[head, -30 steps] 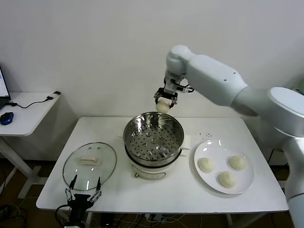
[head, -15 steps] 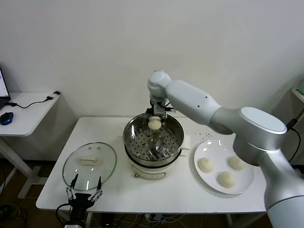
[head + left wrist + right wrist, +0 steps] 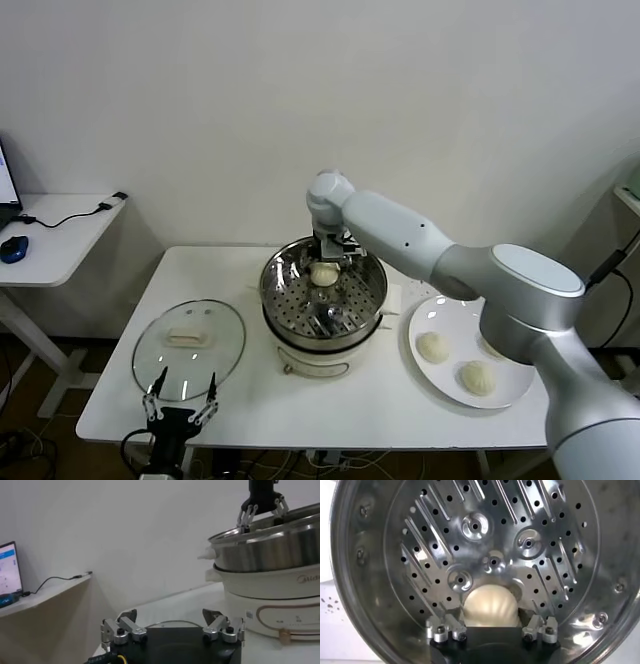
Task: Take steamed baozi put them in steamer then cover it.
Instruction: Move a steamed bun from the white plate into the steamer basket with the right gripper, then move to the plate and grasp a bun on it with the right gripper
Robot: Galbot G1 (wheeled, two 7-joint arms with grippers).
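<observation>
My right gripper [image 3: 328, 256] reaches down into the shiny steamer [image 3: 275, 300] and is letting go of a pale baozi [image 3: 323, 273], low over the perforated bottom at the back. In the right wrist view the baozi [image 3: 489, 605] sits between the fingers of my right gripper [image 3: 490, 618], inside the steamer [image 3: 360, 580]. Three more baozi [image 3: 434, 347] [image 3: 478, 377] lie on the white plate [image 3: 440, 305]; my right arm hides part of that plate. The glass cover [image 3: 215, 360] lies flat on the table at the left. My left gripper [image 3: 180, 405] is open and empty at the front edge, just before the cover.
The steamer stands on a white cooker base [image 3: 315, 358] at the table's middle. A side desk [image 3: 60, 225] with a blue mouse [image 3: 13, 248] stands off to the left. In the left wrist view the steamer [image 3: 270, 545] and the right gripper [image 3: 260, 512] show ahead.
My right gripper has come down with the baozi from above the steamer's back rim into the basket. The left arm has stayed put.
</observation>
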